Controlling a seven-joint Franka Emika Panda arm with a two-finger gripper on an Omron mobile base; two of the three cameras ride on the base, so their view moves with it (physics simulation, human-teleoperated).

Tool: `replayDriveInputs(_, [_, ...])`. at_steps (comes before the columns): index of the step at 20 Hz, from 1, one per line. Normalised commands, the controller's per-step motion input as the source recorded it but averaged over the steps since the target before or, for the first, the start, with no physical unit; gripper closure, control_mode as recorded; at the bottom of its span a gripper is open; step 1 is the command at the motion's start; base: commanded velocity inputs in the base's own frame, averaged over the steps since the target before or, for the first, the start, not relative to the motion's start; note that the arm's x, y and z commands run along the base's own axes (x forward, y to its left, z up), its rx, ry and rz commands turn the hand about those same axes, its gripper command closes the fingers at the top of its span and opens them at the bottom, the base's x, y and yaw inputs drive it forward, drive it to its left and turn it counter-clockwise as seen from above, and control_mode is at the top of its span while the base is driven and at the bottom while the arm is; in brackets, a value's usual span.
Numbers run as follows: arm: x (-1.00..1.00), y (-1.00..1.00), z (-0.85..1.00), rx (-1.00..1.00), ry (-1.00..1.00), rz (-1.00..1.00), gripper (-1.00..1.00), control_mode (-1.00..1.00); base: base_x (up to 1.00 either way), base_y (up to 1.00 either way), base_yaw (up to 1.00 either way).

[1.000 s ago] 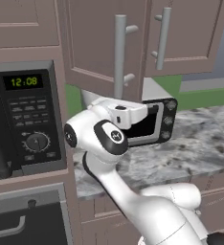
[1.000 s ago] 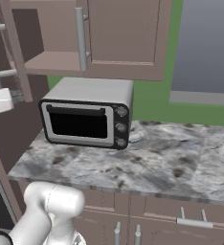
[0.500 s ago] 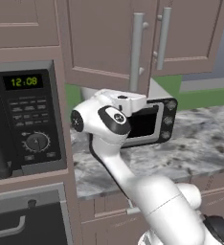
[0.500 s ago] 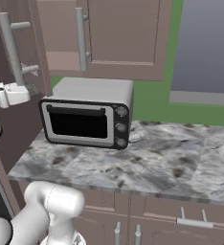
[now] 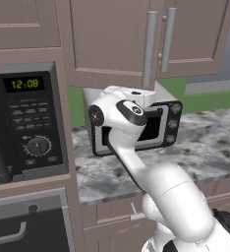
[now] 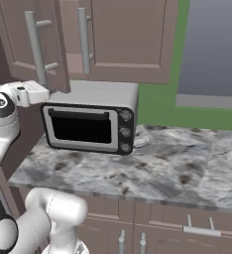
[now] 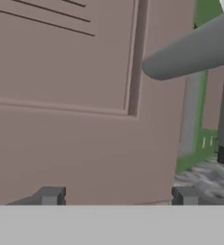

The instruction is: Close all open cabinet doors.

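Two upper cabinet doors hang over the counter, each with one long vertical silver bar handle. The left door stands partly swung out from the cabinet face, its lower edge over the toaster oven, while the right door sits flush, so by my reading one door remains to shut. The arm is raised to that open door's lower corner, presumably to push the panel home rather than grip the bar. In the hand view the door panel is close ahead of the end effector, whose two fingertips stand spread with nothing between them; whether they touch the wood I cannot tell. One microwave sits at the left.
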Motion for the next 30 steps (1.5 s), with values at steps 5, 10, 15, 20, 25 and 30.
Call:
replayDriveInputs(5, [0.46,-0.25,0.00,0.04,-0.09,0.13,-1.00,-1.00,0.00,0.00,0.00])
replayDriveInputs(10, [0.20,-0.22,0.17,0.01,-0.05,0.06,-1.00,-1.00,0.00,0.00,0.00])
replayDriveInputs(15, [0.19,-0.14,0.18,0.00,-0.03,0.06,-1.00,-1.00,0.00,0.00,0.00])
replayDriveInputs(20, [0.25,-0.07,0.10,0.00,-0.01,0.08,-1.00,-1.00,0.00,0.00,0.00])
replayDriveInputs(25, [0.30,0.00,0.00,0.00,0.00,0.11,-1.00,-1.00,0.00,0.00,0.00])
replayDriveInputs(30, [0.30,-0.06,0.00,0.01,-0.01,0.13,-1.00,-1.00,0.00,0.00,0.00])
